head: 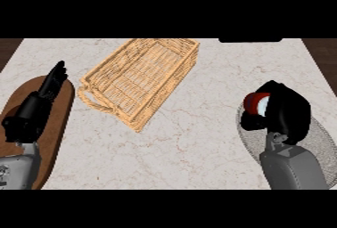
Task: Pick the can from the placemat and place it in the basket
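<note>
White marble counter (197, 147). Rectangular woven wicker basket (141, 80) sits upper centre, angled. Brown oval wooden board (59, 120) at left edge, left hand (39, 104) resting over it, fingers straight, holding nothing. Grey round woven placemat (326, 138) at right; right hand (283, 111) curled around red-and-white can (256, 102) above it.

Counter (197, 147): pale marble top, cream-white with thin pinkish-brown veins running in loose irregular lines; it fills nearly the whole view. Dark brown floor or surround (9, 46) shows past the far left corner and again past the far right corner (wood-toned, grain hard to make out). A black object (250, 40) sits at the counter's far edge, right of centre, cut off by the view. Light even and soft, shadows faint.
</note>
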